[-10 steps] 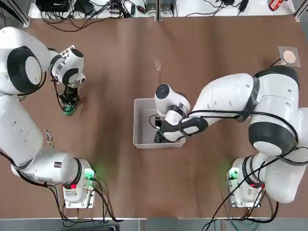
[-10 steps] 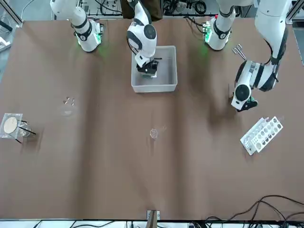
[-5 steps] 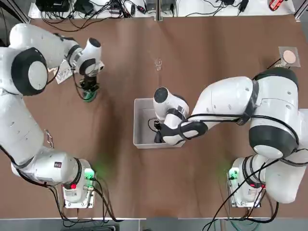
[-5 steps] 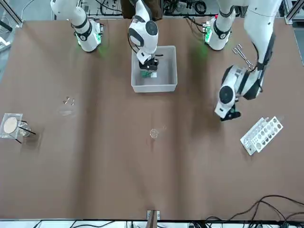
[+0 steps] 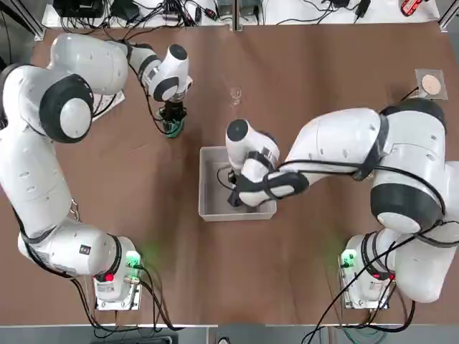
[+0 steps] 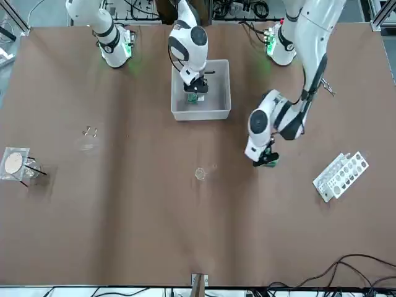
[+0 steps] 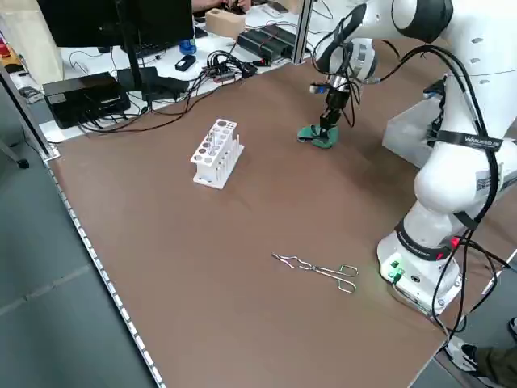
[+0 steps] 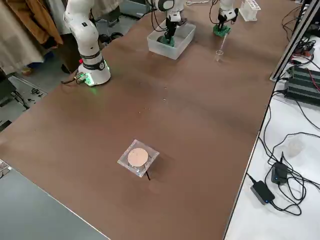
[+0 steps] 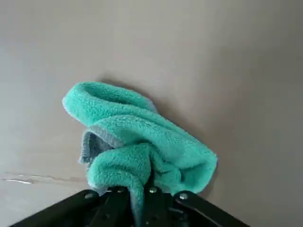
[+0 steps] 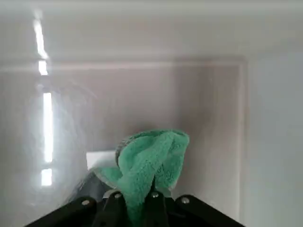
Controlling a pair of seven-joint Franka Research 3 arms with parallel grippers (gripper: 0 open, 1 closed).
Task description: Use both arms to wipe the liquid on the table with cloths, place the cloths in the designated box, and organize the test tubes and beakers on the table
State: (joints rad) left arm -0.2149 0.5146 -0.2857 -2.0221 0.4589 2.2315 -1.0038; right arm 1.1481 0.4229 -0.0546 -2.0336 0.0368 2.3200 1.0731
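Two cloths: left gripper (image 5: 171,126) pinches one (image 5: 172,130) far-left of the box (image 5: 208,212); right gripper (image 6: 193,94) pinches another (image 6: 193,97) inside it.

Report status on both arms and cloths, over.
Left end effector shut on a cloth, dragging it on the table. Right end effector shut on second cloth inside the box. Beaker clear of both.
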